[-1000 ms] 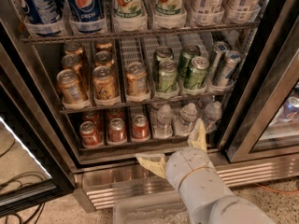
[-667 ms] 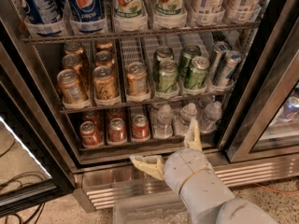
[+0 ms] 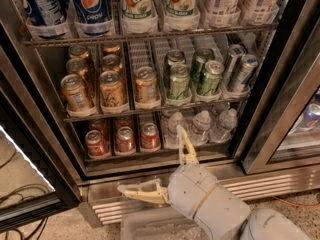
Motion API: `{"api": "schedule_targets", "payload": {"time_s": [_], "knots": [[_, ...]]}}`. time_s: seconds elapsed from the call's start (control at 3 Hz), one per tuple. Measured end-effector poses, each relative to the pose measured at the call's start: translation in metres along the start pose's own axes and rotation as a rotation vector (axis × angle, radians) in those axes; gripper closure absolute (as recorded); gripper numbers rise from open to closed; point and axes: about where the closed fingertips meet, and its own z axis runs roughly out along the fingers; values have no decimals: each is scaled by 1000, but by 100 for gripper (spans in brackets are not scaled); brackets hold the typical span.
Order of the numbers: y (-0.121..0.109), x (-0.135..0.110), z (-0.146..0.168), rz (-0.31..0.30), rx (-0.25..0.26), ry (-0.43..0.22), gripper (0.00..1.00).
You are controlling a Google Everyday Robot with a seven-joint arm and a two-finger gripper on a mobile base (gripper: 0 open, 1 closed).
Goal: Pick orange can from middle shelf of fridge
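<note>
Gripper point(image 3: 150, 159) is low, out in front of the fridge point(image 3: 50, 124), level with the bottom sill. It's spread wide and holds nothing. One cream finger point(image 3: 186, 145) points up across the water bottles point(image 3: 200, 126) on the bottom rack. The other finger reaches left along the ribbed base point(image 3: 280, 184).

The orange can point(image 3: 146, 84) it could reach first stands at the front of the third lane on the middle shelf point(image 3: 160, 107), right behind the thin front rail. More orange cans point(image 3: 111, 89) fill the two lanes to its left, packed front to back. To its right, green cans point(image 3: 178, 81) sit just beside it, one lane wall between them. Then come the silver cans point(image 3: 242, 71).

Room to move? The doorway is open between the steel left frame and the dark door edge point(image 3: 270, 84) on the right. Above the can tops there's a clear band under the rack of big soda bottles point(image 3: 92, 4). Behind that third-lane can, the plastic lane runs bare toward the back. Red cans point(image 3: 125, 139) crowd the rack below.

Compared with a moment ago, the gripper has slid left. Its upper finger was in front of the right-hand water bottles and now sits near the red cans' edge. The lower finger has dropped closer to the base. The spread looks the same, and the cans haven't budged.
</note>
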Motion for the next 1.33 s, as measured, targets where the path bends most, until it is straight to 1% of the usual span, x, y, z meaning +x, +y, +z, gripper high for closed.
{"api": "schedule_targets", "payload": {"time_s": [0.33,0.67,1.0,1.33], "knots": [[25,-10,7,-71,-76,-28,0],[48,-20,29,-148,-99,-1,0],[51,-27,56,-165,-54,45,0],[54,-39,75,-109,-40,45,0]]}}
